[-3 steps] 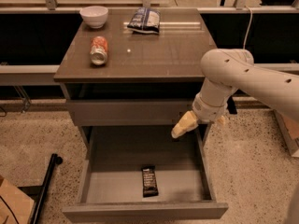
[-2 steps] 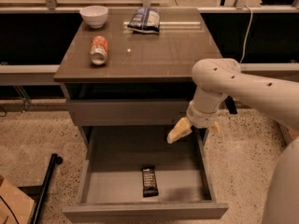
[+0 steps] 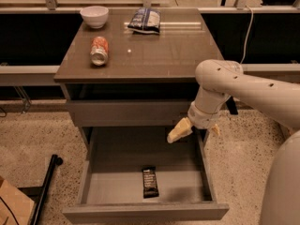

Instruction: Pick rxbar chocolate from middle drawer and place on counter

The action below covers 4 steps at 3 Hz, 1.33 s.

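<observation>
The small flat black-wrapped rxbar chocolate (image 3: 150, 182) lies on the smooth grey floor of the pulled-out grey-brown middle drawer (image 3: 213, 191), towards 6 o'clock, near the front wall. The white arm's gripper (image 3: 194, 131) hangs over the drawer's back right corner, at about 2 o'clock from the bar, its two pale yellow fingers (image 3: 179, 131) spread apart and holding nothing. On the glossy grey-brown counter (image 3: 159, 55) a white bowl (image 3: 94, 16) sits at 11 o'clock, a crinkled blue-white chip bag (image 3: 145, 20) at 12, and an orange can (image 3: 99, 50) lies on its side at 9.
</observation>
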### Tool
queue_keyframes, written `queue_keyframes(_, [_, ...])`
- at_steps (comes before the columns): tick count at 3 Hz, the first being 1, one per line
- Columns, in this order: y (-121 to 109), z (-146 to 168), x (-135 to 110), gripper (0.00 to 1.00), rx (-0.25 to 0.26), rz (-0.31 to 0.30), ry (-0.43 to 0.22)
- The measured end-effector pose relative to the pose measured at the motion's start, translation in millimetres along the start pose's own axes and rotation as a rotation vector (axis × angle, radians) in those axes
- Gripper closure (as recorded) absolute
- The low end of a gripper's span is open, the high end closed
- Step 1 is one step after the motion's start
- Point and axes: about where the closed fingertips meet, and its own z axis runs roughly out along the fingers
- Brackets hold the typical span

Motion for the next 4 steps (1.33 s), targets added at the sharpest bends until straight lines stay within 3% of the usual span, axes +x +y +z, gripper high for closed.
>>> queue_keyframes(1, [26,29,-13,0.0,-0.071,0.02,0.02])
queue_keyframes(2, [45,64,-25,0.0,-0.136,0.103,0.051])
queue_keyframes(3, [52,91,-29,0.0,-0.144,0.205,0.042])
queue_keyframes(4, [53,93,-32,0.0,-0.147,0.231,0.031])
